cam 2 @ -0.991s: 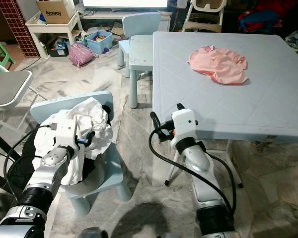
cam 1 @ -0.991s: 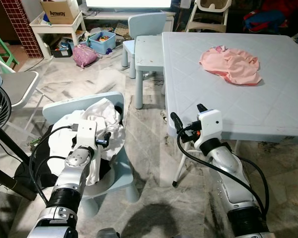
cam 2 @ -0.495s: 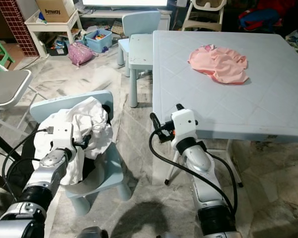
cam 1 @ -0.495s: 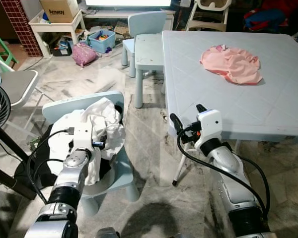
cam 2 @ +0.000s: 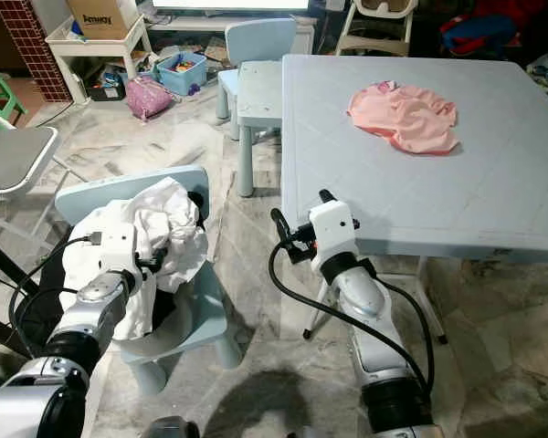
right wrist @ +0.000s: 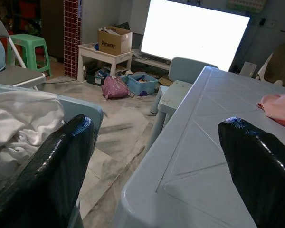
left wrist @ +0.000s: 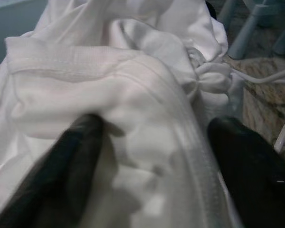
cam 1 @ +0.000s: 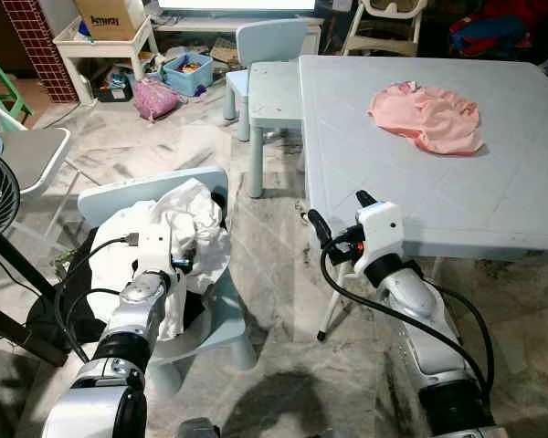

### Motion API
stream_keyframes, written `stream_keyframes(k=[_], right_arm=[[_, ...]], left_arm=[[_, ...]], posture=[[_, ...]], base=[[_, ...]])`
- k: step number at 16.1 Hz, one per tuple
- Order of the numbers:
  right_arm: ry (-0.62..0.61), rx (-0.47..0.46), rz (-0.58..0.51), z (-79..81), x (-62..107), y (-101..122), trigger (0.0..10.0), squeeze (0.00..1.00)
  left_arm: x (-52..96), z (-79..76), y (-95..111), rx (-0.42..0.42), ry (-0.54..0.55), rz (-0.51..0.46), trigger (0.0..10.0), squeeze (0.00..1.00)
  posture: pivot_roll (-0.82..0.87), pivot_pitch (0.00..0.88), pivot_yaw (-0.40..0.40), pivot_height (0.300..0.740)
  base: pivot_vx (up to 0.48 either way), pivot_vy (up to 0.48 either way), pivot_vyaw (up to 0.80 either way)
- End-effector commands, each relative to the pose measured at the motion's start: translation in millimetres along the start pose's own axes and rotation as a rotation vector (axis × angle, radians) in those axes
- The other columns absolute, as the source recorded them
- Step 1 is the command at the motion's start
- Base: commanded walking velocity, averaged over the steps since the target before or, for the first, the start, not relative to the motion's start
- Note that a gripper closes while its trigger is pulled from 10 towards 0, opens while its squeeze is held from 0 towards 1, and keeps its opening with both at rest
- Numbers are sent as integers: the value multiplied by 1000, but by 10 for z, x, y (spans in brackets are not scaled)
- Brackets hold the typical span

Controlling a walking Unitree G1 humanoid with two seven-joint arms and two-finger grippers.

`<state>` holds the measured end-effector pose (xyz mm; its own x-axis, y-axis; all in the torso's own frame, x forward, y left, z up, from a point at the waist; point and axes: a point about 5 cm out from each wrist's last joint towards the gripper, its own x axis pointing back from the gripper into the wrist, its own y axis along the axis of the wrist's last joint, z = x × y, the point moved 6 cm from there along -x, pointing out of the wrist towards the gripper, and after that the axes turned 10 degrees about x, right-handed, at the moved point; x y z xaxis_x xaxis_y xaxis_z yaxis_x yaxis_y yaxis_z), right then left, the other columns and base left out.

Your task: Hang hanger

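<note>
While the left gripper [left wrist: 147,156], fingers spread, presses into the white clothes [cam 1: 187,219] on the small chair [cam 1: 221,315] at lower left, the right gripper [cam 1: 338,219] hovers open, empty, beside the table [cam 1: 411,196] edge; no hanger can be made out.

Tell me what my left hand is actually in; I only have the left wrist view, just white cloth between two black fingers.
Observer: The left hand is open and pushed into a heap of white garments piled on a small pale-blue plastic chair.
Operator: Any hanger in there?
Observer: I cannot make one out; something dark lies under the white cloth, too hidden to identify.
Operator: Where is my right hand?
Observer: The right hand is open and empty, at the near left corner of the pale-blue plastic table.
Operator: Anything on that table?
Observer: A crumpled pink garment lies toward its far side, well away from the right hand.
</note>
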<state>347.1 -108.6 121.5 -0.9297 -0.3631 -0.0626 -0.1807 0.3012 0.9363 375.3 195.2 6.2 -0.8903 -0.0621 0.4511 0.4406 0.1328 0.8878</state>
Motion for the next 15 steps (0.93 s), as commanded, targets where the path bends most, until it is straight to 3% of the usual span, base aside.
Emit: stream_keyframes(k=[1, 3, 4, 5, 8, 13, 14, 15], right_arm=[[9, 14, -24, 17, -28, 63, 10000, 0], [14, 17, -28, 32, -35, 70, 10000, 0], [22, 11, -30, 44, -37, 70, 10000, 0], [42, 0, -32, 76, -35, 73, 10000, 0], [384, -35, 1, 586, 149, -22, 10000, 0], [496, 15, 31, 692, 286, -121, 10000, 0], [506, 26, 32, 703, 293, -126, 10000, 0], [510, 27, 32, 715, 296, -122, 10000, 0]], left_arm=[[-20, 32, 69, -11, 17, -10, 0, 0], [-26, 39, 69, -38, 25, -5, 0, 0], [-30, 22, 63, -42, 21, -1, 5922, 0], [-31, 27, 67, -51, 31, -3, 10000, 0], [-32, 6, 15, -64, 39, 11, 10000, 0], [-43, -13, 57, -134, 53, 8, 10000, 0], [-47, -44, 81, -196, 38, -3, 5608, 0], [-47, -55, 78, -206, 34, 0, 1412, 0]], posture=[[-33, 0, -30, 740], [-30, 0, -30, 740], [-30, 0, -30, 740], [-30, 0, -30, 740], [-28, 0, -29, 740], [-35, 0, -27, 740], [-35, 0, -27, 740], [-40, 0, -22, 740]], base=[[0, 0, 0], [0, 0, 0], [0, 0, 0], [0, 0, 0], [0, 0, 0], [0, 0, 0], [0, 0, 0], [0, 0, 0]])
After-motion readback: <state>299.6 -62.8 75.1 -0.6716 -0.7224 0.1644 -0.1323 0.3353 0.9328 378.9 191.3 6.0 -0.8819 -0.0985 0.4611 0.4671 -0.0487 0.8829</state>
